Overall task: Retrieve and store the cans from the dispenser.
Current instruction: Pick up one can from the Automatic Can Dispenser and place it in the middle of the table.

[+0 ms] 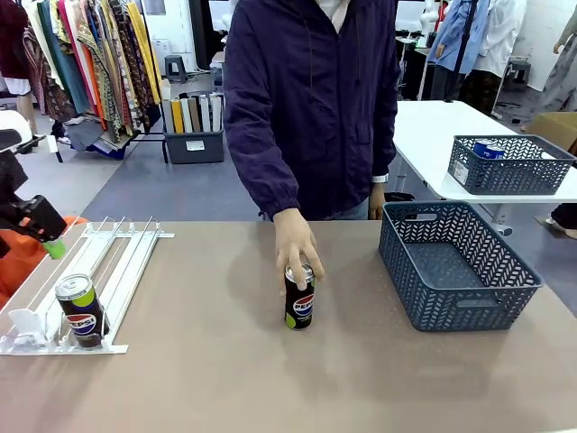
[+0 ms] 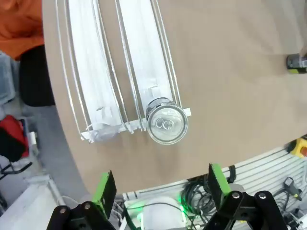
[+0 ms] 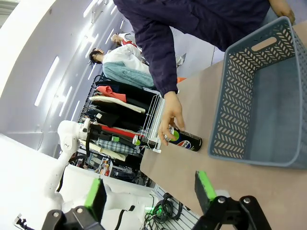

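Observation:
A black-and-green Pepsi can point(image 1: 81, 311) stands at the low end of the white railed dispenser point(image 1: 126, 262) on the left, against its clear stops. My left gripper point(image 1: 52, 244) hovers over the rack's far left side. In its own wrist view it point(image 2: 160, 189) is open, looking down on that can's top point(image 2: 166, 124). A second black Pepsi can point(image 1: 299, 299) stands mid-table with the person's hand point(image 1: 296, 242) on its top. My right gripper point(image 3: 149, 189) is open with nothing in it, well off from that can point(image 3: 187, 139).
A dark grey-blue mesh basket point(image 1: 424, 302) with nothing visible inside sits on the table's right side. On a white table behind, a second basket point(image 1: 509, 171) holds a blue can point(image 1: 489, 149). The person stands at the far edge, centre.

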`<state>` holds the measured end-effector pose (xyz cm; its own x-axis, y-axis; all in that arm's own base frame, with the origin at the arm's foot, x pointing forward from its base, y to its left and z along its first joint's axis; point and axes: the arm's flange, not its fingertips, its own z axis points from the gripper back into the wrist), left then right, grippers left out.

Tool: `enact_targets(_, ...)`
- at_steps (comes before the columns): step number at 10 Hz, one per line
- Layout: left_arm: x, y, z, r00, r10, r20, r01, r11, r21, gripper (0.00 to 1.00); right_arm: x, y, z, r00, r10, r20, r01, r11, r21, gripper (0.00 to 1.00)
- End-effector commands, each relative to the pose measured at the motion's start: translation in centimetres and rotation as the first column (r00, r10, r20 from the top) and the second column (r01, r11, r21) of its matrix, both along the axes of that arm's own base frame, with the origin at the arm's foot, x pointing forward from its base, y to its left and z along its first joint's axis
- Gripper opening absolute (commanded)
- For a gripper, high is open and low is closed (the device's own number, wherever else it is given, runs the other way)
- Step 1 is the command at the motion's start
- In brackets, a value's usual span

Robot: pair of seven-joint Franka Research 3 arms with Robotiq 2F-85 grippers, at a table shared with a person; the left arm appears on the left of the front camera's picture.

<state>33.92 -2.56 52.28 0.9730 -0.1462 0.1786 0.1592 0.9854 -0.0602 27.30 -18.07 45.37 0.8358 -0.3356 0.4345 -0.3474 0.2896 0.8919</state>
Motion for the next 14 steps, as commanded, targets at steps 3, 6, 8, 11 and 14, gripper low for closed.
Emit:
enact_targets(3,2.4,-1.5,-6.6,0.987,0.154,-0.035,-0.154,0.988,-0.005,1.0,0.4,0.0,0.3,0.999,-0.009,0.033,0.009,1.0,0.017,1.0)
enact_targets(6,3.2,-2.6,-10.9,0.978,0.208,-0.036,-0.207,0.978,0.03,1.0,0.4,0.0,0.3,0.999,-0.009,0.033,0.009,1.0,0.017,1.0)
enact_targets(8,4.0,-3.1,-12.4,0.977,0.203,-0.067,-0.201,0.979,0.035,1.0,0.4,0.0,0.3,0.999,-0.009,0.033,0.009,1.0,0.017,1.0)
enact_targets(11,4.3,-3.2,-12.7,0.977,0.194,-0.089,-0.191,0.981,0.044,1.0,0.4,0.0,0.3,0.999,-0.009,0.033,0.009,1.0,0.017,1.0)
enact_targets(14,4.1,-3.1,-12.5,0.978,0.182,-0.099,-0.179,0.983,0.04,1.0,0.4,0.0,0.3,0.999,-0.009,0.033,0.009,1.0,0.017,1.0)
